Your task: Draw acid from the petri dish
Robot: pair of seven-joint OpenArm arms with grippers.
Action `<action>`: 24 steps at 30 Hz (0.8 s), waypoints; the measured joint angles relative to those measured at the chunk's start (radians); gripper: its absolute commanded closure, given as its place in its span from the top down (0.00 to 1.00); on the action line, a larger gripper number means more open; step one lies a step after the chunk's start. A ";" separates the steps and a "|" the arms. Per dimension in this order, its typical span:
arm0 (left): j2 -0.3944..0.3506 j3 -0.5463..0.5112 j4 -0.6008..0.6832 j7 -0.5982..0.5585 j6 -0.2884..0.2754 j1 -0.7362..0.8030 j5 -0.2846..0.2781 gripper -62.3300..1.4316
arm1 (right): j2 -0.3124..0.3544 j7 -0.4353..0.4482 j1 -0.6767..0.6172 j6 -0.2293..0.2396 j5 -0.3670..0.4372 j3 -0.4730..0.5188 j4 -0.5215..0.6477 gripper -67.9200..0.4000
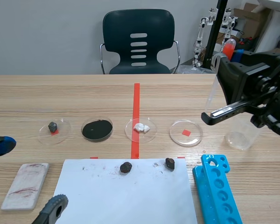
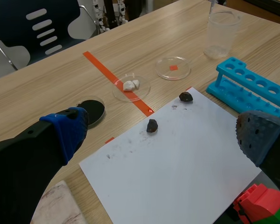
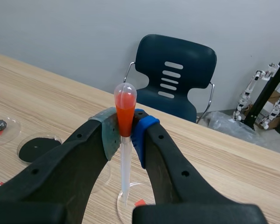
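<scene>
At the right side of the table, your right gripper (image 3: 126,133) is raised and clamped on a plastic pipette (image 3: 125,168), its 2 pads pressing the stem just under the bulb. The bulb stands upright above the fingers and is marked with orange-red tape. The pipette's tip hangs well above the table, not touching a clear petri dish (image 1: 186,133) that sits on a red tape square; you cannot tell whether any liquid lies in the dish.

Your left gripper (image 2: 161,133) hovers well above the near left of the table with its fingers spread wide and nothing between them.

That clear dish is the rightmost of 4 in a row. To its left come a dish of white lumps (image 1: 140,127) on the red tape line, a dish of black powder (image 1: 97,129), then a dish with a grey stone (image 1: 52,127). A clear plastic beaker (image 1: 242,135) stands beside the row's right end. Nearer you lie a white paper sheet (image 1: 126,200) bearing 2 dark rocks (image 1: 126,167), a blue test-tube rack (image 1: 217,186) to its right and a white streak plate (image 1: 25,184) to its left
</scene>
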 measured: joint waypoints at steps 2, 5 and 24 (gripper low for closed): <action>0.000 0.000 0.000 0.000 0.000 0.000 0.000 1.00 | 0.000 0.000 0.000 0.000 0.000 0.000 0.000 0.10; 0.000 0.000 0.000 0.000 0.000 0.000 0.000 1.00 | 0.000 0.000 0.000 0.000 0.000 0.000 0.000 0.10; 0.000 0.000 0.000 0.000 0.000 0.000 0.000 1.00 | 0.000 0.000 0.000 0.000 -0.008 0.000 0.000 0.10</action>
